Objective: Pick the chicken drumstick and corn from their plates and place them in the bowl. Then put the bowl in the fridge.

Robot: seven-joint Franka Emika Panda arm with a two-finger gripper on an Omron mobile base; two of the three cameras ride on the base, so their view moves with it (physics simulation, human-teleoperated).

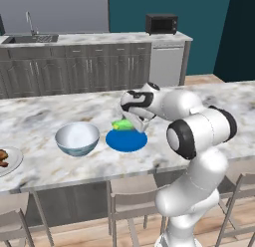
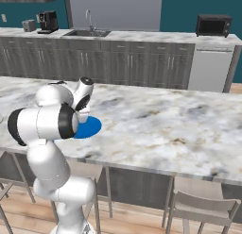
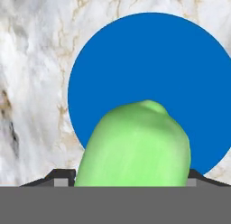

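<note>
**Lifting the corn off the blue plate**

Holding the corn (image 1: 122,125) between its fingers, the gripper (image 1: 130,124) hangs just above the blue plate (image 1: 126,141), which lies near the front edge of the marble counter (image 1: 40,116); the jaws stand wide but closed on the cob, whose green body rises large between the two dark tips in the hand view, with the plate's blue disc clear beneath it (so the cob looks lifted rather than resting); the step in hand, as I judge it, is carrying the corn to the bowl (image 1: 77,138), which stands just beside the plate, further along the same front edge toward the counter's left end. The next move calls for a short sideways carry over the bowl's rim, then a release low enough that the cob drops inside and does not bounce out. Near the counter's left end the drumstick (image 1: 3,158) sits on the pale plate (image 1: 12,161), not yet fetched.

The corn's long axis runs roughly level in the left base view, across the jaws, its free end pointing toward the bowl.
</note>
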